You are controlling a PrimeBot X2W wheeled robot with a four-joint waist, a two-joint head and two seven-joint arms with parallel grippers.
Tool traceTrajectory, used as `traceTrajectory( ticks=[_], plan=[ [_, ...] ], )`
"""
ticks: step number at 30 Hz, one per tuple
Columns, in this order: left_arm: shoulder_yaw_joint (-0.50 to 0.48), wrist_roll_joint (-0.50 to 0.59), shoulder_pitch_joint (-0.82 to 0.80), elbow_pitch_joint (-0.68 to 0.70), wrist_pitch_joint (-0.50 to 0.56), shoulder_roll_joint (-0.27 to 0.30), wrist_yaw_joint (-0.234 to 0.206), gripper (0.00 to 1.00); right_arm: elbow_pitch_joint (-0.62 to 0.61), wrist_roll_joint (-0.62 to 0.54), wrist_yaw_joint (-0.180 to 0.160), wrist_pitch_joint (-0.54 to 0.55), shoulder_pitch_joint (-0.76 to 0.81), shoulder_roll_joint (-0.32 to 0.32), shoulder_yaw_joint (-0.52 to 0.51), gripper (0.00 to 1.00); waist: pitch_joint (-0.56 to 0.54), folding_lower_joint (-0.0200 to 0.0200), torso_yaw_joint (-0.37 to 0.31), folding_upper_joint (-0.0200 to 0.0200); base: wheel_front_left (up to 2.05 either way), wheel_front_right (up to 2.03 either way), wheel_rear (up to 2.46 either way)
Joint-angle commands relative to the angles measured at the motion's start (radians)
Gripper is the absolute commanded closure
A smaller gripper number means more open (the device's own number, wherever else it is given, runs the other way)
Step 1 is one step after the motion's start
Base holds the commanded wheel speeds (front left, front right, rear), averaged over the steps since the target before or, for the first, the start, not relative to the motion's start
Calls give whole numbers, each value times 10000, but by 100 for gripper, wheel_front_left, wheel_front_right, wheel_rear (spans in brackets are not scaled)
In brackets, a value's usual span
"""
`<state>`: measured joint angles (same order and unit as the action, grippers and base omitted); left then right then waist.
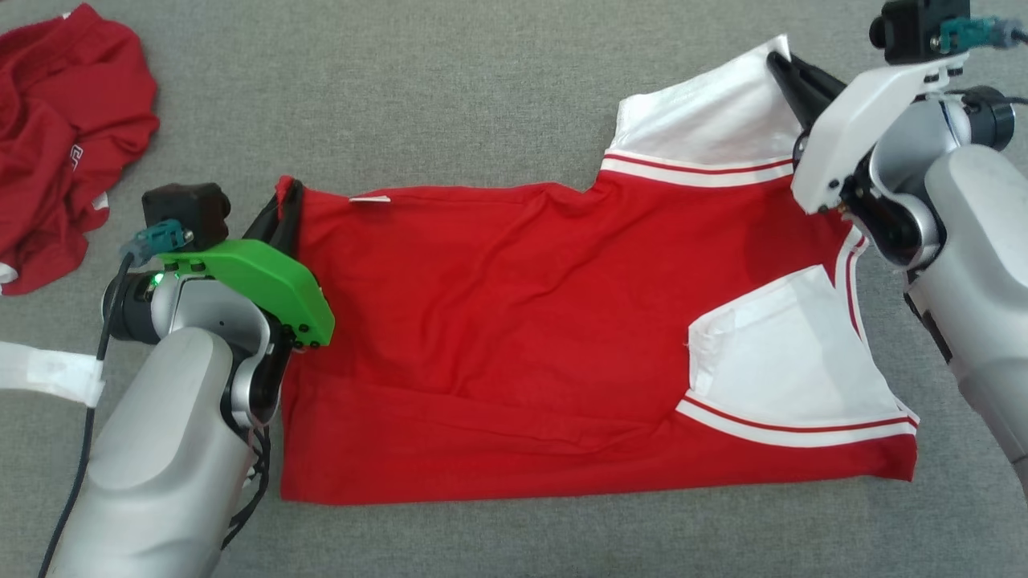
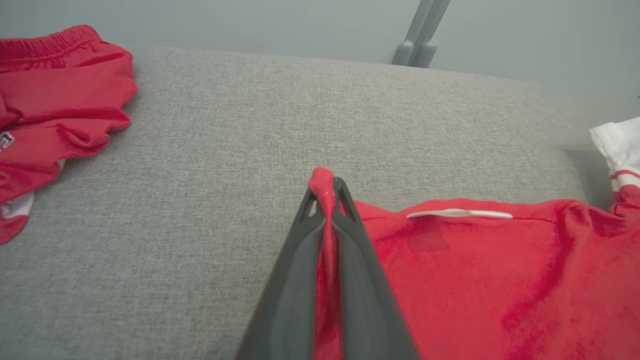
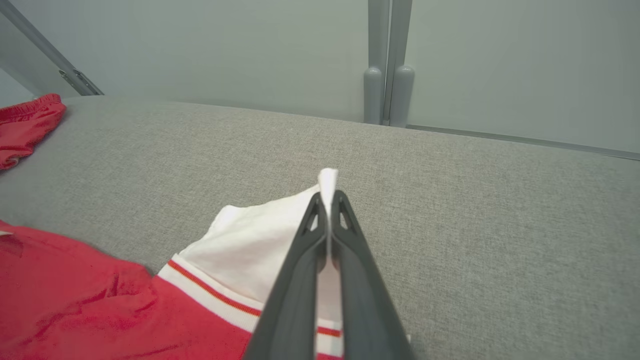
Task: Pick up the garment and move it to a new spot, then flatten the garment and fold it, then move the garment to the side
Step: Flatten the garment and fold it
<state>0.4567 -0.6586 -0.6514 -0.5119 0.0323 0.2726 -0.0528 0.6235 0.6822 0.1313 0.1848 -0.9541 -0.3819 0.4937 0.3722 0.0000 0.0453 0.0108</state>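
Observation:
The garment (image 1: pixel 514 337) is a red shirt with white sleeves and striped trim, spread flat on the grey surface. My left gripper (image 1: pixel 287 205) is shut on its far left corner; in the left wrist view a tuft of red cloth (image 2: pixel 324 186) pokes out between the tips of the left gripper (image 2: pixel 327 192). My right gripper (image 1: pixel 783 68) is shut on the far edge of the white sleeve (image 1: pixel 715 120); the right wrist view shows white cloth (image 3: pixel 327 182) pinched in the right gripper (image 3: pixel 328 200).
A second red garment (image 1: pixel 64 136) lies crumpled at the far left, also seen as a red heap (image 2: pixel 55 100). A white strap (image 1: pixel 48 373) hangs by my left forearm. Beyond the surface's far edge stand grey posts (image 3: pixel 387 95) before a pale wall.

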Motion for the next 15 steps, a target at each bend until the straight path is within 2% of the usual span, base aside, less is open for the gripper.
traceTrajectory(
  ticks=[1, 8, 15],
  plan=[
    [-35, -89, 246, 114, -59, 150, -60, 100, -211, 137, -9, -111, 350, -85, 48, 100, -456, 0, -320, -108, 0, 0, 0],
    [-241, -252, 1581, 1316, -229, 546, -415, 100, -2073, 682, -9, -772, 2547, -780, -367, 100, -1181, 0, -462, -108, 0, 0, 0],
    [-574, -541, 3145, 2678, -402, 875, -965, 100, -3864, 323, -9, -1165, 5050, -1005, -1409, 100, -1699, 0, -529, -108, 0, 0, 0]
  ],
)
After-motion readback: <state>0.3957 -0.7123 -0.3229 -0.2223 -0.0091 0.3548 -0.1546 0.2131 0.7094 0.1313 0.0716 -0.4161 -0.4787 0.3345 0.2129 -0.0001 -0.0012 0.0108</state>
